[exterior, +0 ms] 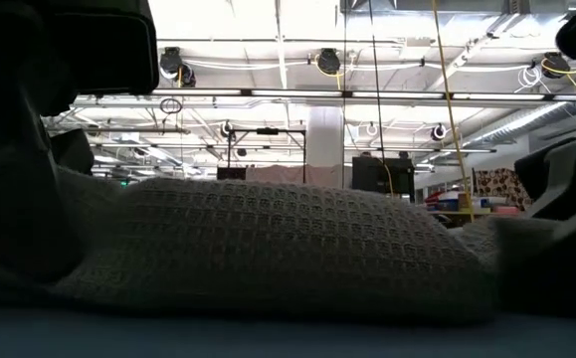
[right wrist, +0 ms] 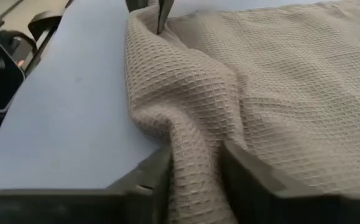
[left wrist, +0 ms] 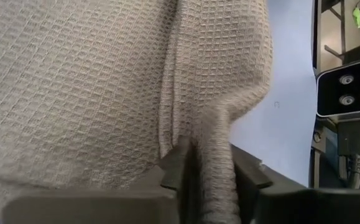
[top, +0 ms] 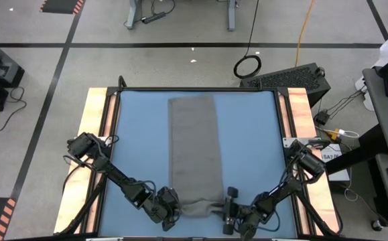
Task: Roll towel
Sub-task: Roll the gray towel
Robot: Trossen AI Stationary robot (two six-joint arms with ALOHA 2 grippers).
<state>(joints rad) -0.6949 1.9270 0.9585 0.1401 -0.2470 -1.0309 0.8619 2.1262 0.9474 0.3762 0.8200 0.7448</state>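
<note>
The towel (top: 194, 150) is a grey waffle-weave cloth lying as a long folded strip down the middle of the blue table, from the far side to the near edge. Its near end (top: 197, 206) is bunched up between my two grippers. My left gripper (top: 172, 207) is slightly open around the near left corner of the towel. My right gripper (top: 228, 209) is closing on the near right corner. In the low view the raised near end (exterior: 268, 249) fills the lower middle of the frame. My left gripper has a gathered fold at the towel's near left corner (left wrist: 214, 155) between its two fingers, slanting down from the table's left. The rest of the cloth lies on the table. My right gripper is closing on a gathered fold at the towel's near right corner (right wrist: 192, 162) between its two fingers, slanting down from the table's right. The cloth beyond lies slack on the table.
The blue table top (top: 254, 147) is bare on both sides of the strip, with wooden side rails (top: 93, 134). The near table edge lies right behind both grippers.
</note>
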